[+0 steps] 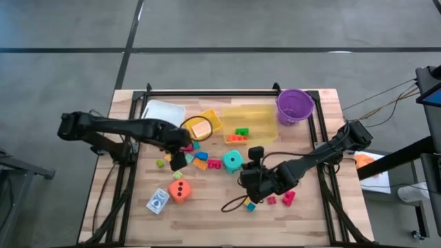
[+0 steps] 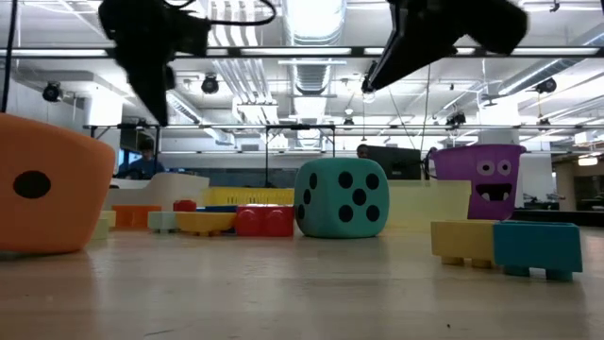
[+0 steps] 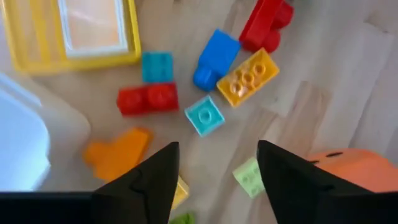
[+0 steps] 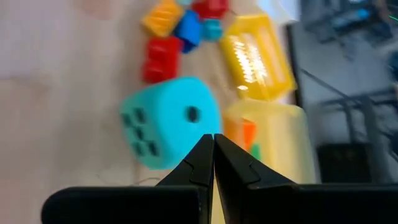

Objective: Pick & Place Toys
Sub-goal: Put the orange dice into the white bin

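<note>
High view: left tool, fingers spread, above the bricks at the surface's centre; right tool, fingers pressed together and empty, beside the teal die, toward the right edge.

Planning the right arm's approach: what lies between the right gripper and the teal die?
In the right wrist view, only bare wood shows between the shut right gripper and the teal die; the high view shows the same gap, free of toys.
</note>
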